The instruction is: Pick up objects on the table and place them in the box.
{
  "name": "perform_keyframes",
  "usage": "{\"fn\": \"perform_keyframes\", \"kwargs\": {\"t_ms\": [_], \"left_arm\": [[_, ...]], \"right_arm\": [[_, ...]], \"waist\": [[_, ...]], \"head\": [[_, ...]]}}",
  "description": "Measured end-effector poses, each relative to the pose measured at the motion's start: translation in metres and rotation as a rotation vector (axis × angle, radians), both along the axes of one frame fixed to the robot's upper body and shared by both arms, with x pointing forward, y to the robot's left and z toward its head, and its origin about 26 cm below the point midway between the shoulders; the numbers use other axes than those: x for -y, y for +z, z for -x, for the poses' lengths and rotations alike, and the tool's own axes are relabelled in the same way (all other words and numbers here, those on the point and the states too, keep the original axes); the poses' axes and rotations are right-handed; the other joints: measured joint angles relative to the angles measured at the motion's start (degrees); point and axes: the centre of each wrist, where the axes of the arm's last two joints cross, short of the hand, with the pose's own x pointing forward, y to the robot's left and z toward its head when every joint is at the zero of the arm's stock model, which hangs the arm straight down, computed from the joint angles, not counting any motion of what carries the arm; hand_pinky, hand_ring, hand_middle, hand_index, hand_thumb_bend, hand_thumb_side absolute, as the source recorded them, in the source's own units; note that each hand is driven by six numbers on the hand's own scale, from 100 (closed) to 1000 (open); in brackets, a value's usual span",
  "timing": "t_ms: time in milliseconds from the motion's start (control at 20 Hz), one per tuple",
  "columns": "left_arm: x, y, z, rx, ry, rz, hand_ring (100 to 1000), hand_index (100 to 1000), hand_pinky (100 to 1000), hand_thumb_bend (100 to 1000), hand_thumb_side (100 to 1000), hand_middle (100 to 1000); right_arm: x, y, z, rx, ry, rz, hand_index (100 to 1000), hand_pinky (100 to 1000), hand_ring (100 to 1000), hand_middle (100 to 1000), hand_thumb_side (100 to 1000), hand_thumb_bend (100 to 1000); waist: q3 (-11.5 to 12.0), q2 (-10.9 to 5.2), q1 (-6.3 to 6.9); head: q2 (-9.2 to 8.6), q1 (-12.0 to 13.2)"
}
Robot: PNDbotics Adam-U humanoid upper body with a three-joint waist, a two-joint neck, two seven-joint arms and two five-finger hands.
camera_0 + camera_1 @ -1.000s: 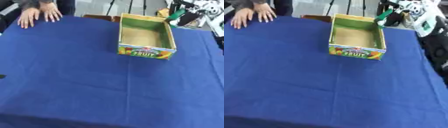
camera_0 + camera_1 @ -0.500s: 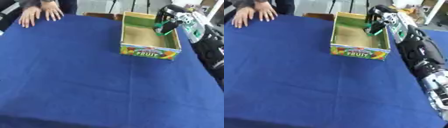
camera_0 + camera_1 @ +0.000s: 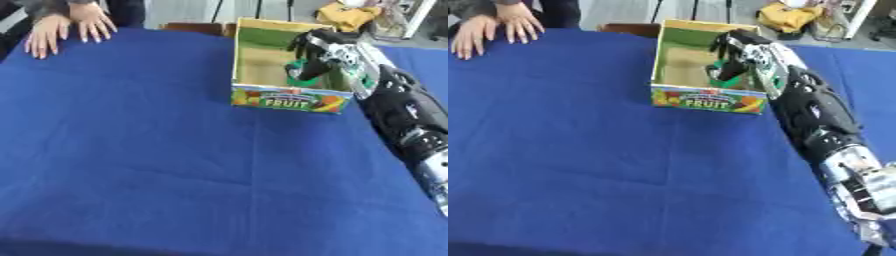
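Desk (image 3: pixel 157 165): covered in blue cloth, bare across the middle.
Box (image 3: pixel 262 97): open cardboard, "FRUIT" on its front, at the desk's far side.
Right hand (image 3: pixel 315 50): reaching over the box, fingers curled round a green thing.
Green thing (image 3: pixel 302 72): held inside the box opening, shape unclear.

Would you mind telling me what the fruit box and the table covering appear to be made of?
The box looks like cardboard: matte green inner walls, printed fruit label on the front. The table covering looks like blue woven cloth: matte, with soft creases, though the exact fabric can't be told.
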Motion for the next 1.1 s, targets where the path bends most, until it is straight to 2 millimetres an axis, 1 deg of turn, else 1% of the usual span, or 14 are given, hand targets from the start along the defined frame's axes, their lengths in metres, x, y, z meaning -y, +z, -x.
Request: {"fn": "perform_keyframes", "kwargs": {"t_ms": [50,100,150,300,450,600,700,800,950,1100], "left_arm": [[0.0,0.0,0.0,0.0,0.0,0.0,827,765,665,634,703,717],[0.0,0.0,0.0,0.0,0.0,0.001,827,764,665,633,703,717],[0.001,0.0,0.0,0.0,-0.001,0.003,827,764,665,633,703,717],[0.002,-0.001,0.0,0.0,-0.002,0.008,826,764,665,634,703,716],[0.002,-0.001,0.0,0.0,-0.001,0.008,826,764,666,635,702,716],[0.002,-0.001,0.0,0.0,0.0,0.008,825,764,666,636,701,716],[0.002,-0.001,0.0,-0.001,0.001,0.008,825,764,666,636,701,716],[0.001,-0.003,0.001,-0.004,0.004,0.009,825,764,666,636,700,715],[-0.002,-0.005,0.004,-0.01,0.019,0.012,824,764,666,636,699,715],[-0.005,-0.007,0.006,-0.015,0.035,0.015,824,763,666,631,699,715]], "right_arm": [[-0.001,-0.001,0.0,0.016,0.003,-0.004,869,561,705,747,359,265],[-0.002,-0.002,0.0,0.033,0.005,-0.007,891,616,747,782,397,317],[-0.003,-0.003,0.0,0.049,0.008,-0.011,904,649,773,807,416,347],[-0.005,-0.003,0.001,0.095,0.014,-0.011,927,714,822,852,464,451],[-0.008,-0.001,0.001,0.131,0.035,0.003,927,749,844,864,478,496],[-0.013,0.004,0.003,0.167,0.063,0.022,924,751,845,861,483,504],[-0.014,0.009,0.006,0.197,0.084,0.027,920,724,820,844,483,483],[-0.011,0.017,0.011,0.236,0.105,0.026,916,699,802,827,474,461],[-0.003,0.032,0.025,0.296,0.148,0.008,913,673,782,814,472,427],[0.008,0.047,0.046,0.35,0.19,-0.022,908,653,762,797,472,416]], "waist": [[0.0,0.0,0.01],[0.0,0.0,0.04],[0.0,0.0,0.1],[0.0,0.0,0.35],[-0.5,0.0,0.38],[-1.3,-0.06,0.49],[-2.0,-0.37,0.6],[-3.0,-0.88,0.72],[-5.0,-1.68,0.82],[-7.1,-2.25,1.14]], "head": [[0.0,0.0],[0.0,0.0],[0.0,-0.1],[0.0,-0.1],[0.0,0.0],[0.0,0.2],[0.03,0.5],[0.07,0.8],[0.11,1.6],[0.14,2.5]]}}
